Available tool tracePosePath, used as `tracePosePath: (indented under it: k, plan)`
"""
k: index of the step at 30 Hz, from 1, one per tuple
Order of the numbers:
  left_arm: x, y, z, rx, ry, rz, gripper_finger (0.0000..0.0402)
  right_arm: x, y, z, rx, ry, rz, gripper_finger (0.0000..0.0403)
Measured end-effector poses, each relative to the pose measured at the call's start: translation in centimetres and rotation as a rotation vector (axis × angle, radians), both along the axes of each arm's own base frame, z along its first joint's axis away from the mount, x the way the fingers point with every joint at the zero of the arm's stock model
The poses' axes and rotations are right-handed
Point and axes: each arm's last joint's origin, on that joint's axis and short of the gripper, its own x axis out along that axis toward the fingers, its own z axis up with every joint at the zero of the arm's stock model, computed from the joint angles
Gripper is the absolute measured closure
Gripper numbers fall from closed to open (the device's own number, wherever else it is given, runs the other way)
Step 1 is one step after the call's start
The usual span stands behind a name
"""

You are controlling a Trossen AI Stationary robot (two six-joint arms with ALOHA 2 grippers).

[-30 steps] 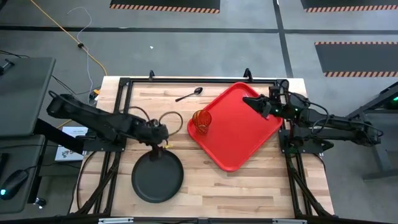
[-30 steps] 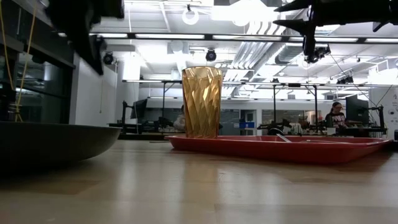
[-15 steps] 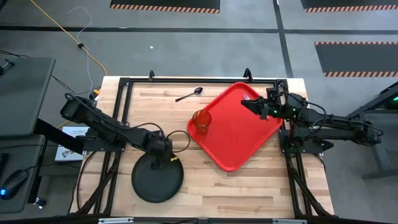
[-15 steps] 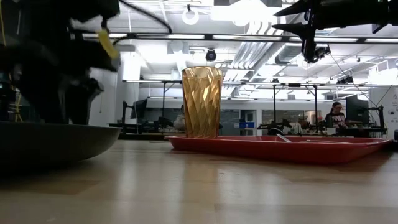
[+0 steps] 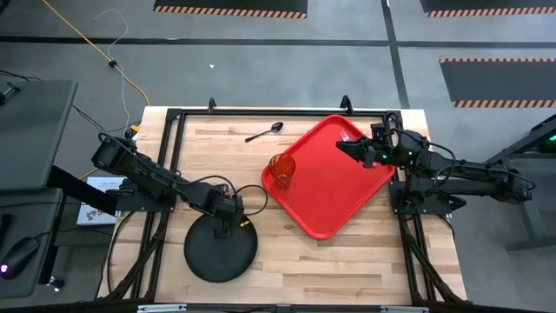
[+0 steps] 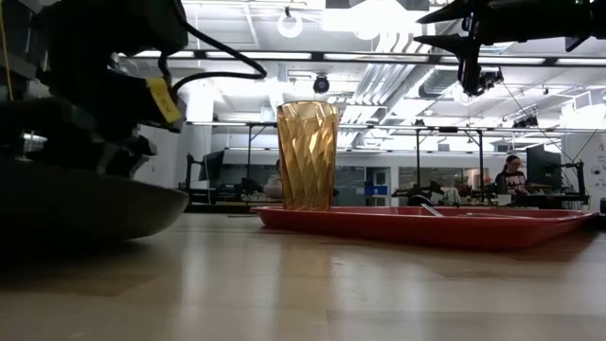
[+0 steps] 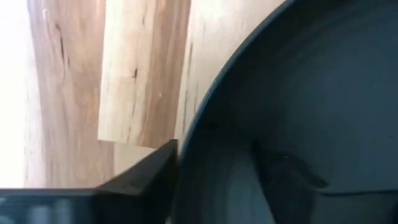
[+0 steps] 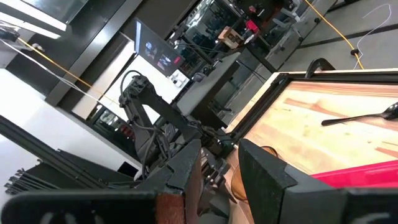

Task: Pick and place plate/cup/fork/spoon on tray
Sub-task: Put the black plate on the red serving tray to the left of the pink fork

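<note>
The black plate (image 5: 217, 256) lies on the table near its front left. My left gripper (image 5: 234, 223) is low at the plate's far rim (image 7: 205, 118) and open. One finger (image 7: 143, 180) is outside the rim and the other (image 7: 286, 174) is over the plate's inside. The amber cup (image 5: 281, 169) stands upright on the left corner of the red tray (image 5: 334, 187). The dark spoon (image 5: 263, 133) lies on the table near the far edge. My right gripper (image 5: 341, 145) hangs open and empty above the tray's far corner. I cannot make out the fork. My left gripper comes down slanting from the table's left far side, and its fingers straddle the plate's far rim (image 7: 186, 143). Whether either finger touches the rim, I cannot tell. The plate lies on the table.
Black frame rails (image 5: 261, 111) run along the table's far edge and sides. Bare wood (image 5: 347, 261) lies right of the plate and in front of the tray. A person (image 6: 511, 175) sits far off in the room behind.
My left gripper has gone toward the table's near edge and down, from beside the plate's far rim to straddling it. The plate, cup and tray stay where they were.
</note>
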Motion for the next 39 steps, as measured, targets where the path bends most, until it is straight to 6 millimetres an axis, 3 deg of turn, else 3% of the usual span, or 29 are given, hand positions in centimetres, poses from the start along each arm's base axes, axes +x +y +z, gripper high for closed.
tracePosePath:
  k: [5,7,21,27,34,39]
  plan:
    - [0.1,-0.1,0.2,-0.043,-0.002,-0.004,0.0357,0.0,0.0,0.0,0.000,0.001,0.000,0.0304]
    - [0.1,-0.2,0.8,-0.082,-0.025,-0.006,0.0386,0.0,0.0,0.0,0.000,0.002,0.001,0.0304]
    - [-3.1,0.8,7.8,-0.228,-0.285,0.135,0.0399,0.0,0.1,0.1,0.040,-0.014,0.039,0.0304]
    - [-4.2,1.2,11.2,-0.329,-0.406,0.231,0.0400,0.0,0.2,0.9,0.095,-0.110,0.066,0.0304]
    - [-2.9,0.9,17.2,-0.423,-0.569,0.261,0.0401,0.3,1.2,2.9,0.060,-0.340,0.178,0.0304]
    - [-1.1,1.9,20.4,-0.384,-0.587,0.356,0.0401,1.7,2.0,5.0,0.053,-0.295,0.221,0.0304]
